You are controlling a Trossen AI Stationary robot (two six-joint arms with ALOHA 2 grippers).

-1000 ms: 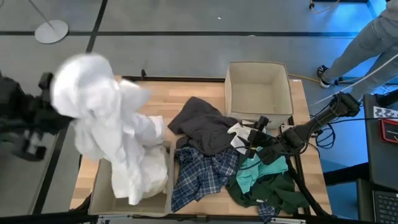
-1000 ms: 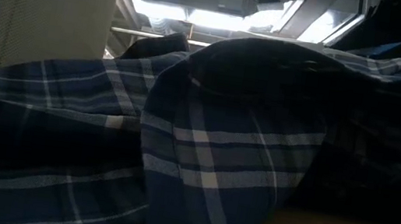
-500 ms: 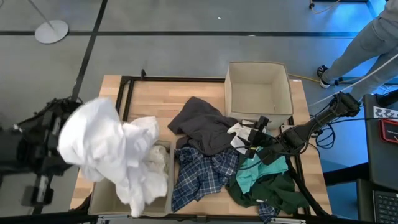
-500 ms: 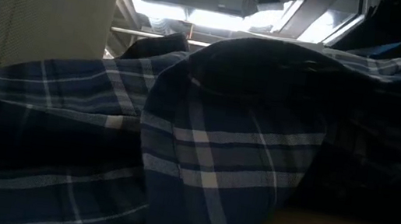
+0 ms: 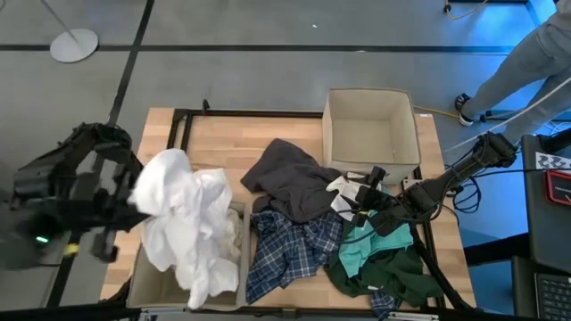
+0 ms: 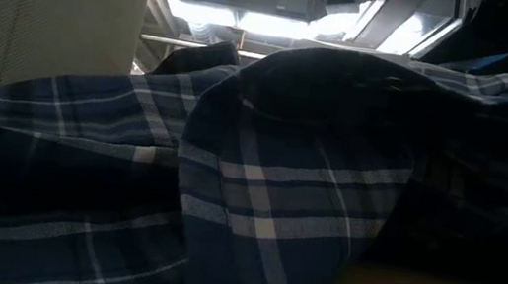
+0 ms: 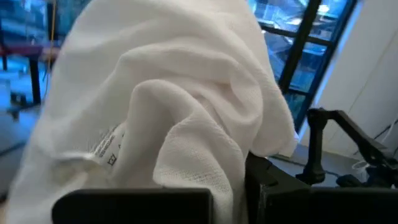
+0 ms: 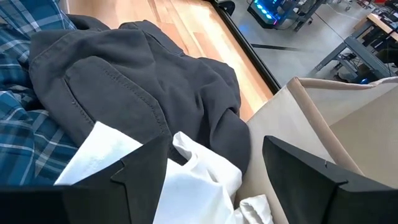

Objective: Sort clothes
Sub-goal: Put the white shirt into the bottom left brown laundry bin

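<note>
White garment (image 7: pixel 186 106) bears a small unreadable label (image 7: pixel 107 144).

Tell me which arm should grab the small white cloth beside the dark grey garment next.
Right. The right gripper hangs open directly over that small white cloth, while the left gripper is busy holding the large white garment above the near beige fabric bin.
</note>
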